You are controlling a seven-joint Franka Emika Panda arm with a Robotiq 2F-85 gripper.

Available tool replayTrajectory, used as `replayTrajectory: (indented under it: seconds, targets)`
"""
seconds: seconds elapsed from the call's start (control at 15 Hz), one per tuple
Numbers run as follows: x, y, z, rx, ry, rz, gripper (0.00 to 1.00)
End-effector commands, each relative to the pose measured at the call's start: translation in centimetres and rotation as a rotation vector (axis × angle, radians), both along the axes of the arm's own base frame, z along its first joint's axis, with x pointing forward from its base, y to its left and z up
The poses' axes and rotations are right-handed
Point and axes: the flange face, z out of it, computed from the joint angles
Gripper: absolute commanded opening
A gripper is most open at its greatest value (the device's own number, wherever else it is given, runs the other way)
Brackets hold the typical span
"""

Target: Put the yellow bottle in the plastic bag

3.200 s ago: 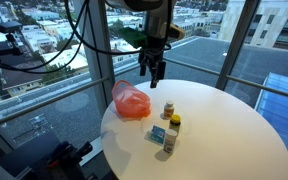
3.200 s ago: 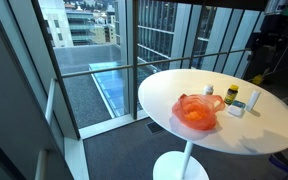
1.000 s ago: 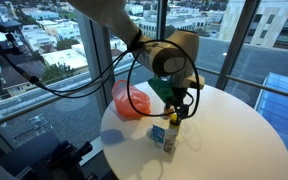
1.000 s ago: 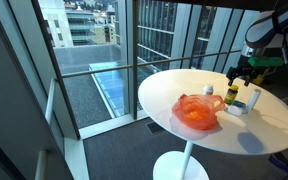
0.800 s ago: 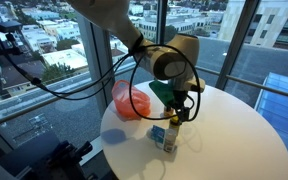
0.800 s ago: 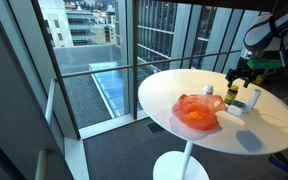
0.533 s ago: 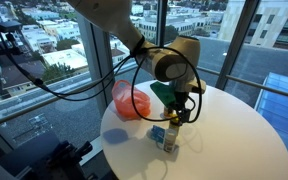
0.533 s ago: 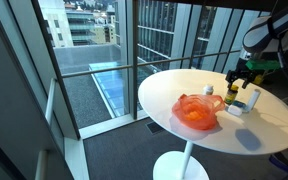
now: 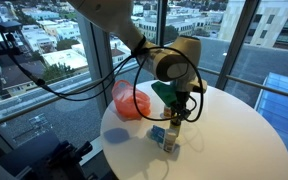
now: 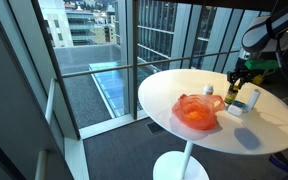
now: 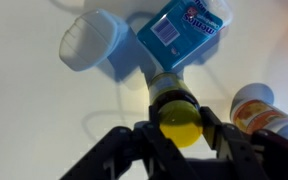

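Observation:
The yellow bottle (image 11: 171, 95) stands upright on the round white table (image 9: 234, 140), its yellow cap toward the wrist camera. My gripper (image 11: 177, 124) is shut on it, with one finger pressed against each side of the cap. In an exterior view the gripper (image 9: 176, 112) hangs straight down over the small group of items near the table's middle. The orange plastic bag (image 9: 130, 99) lies crumpled at the table's edge, beside the gripper and apart from it. It also shows in an exterior view as the bag (image 10: 194, 112), with the gripper (image 10: 234, 86) behind it.
A blue box (image 11: 179, 30) lies just beyond the bottle, with a white capped container (image 11: 89, 42) beside it. A small orange-labelled bottle (image 11: 264, 108) stands close to one finger. Glass walls surround the table, whose round edge drops off near the bag.
The arm came down over the items earlier. In the last second the jaws closed from wide open onto the yellow bottle's cap; the arm itself has barely shifted.

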Motion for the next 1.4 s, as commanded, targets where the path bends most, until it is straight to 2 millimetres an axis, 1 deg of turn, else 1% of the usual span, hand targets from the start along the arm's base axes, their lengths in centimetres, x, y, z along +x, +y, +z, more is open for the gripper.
replayTrajectory:
  seconds: [0.0,0.27,0.4,0.6,1.0,1.13,1.33]
  targets:
    - [0.1,0.1,1.8,0.012,-0.012,0.019,0.20]
    - [0.2,1.5,3.8,0.017,-0.008,0.025,0.20]
    - [0.2,2.6,5.1,0.026,-0.001,0.037,0.20]
    - [0.4,4.8,7.4,0.029,0.002,0.062,0.20]
    - [1.0,10.3,11.6,-0.002,-0.046,0.161,0.20]
    - [1.2,12.0,12.6,-0.010,-0.062,0.201,0.20]
    - [1.2,13.6,13.5,-0.010,-0.076,0.238,0.20]
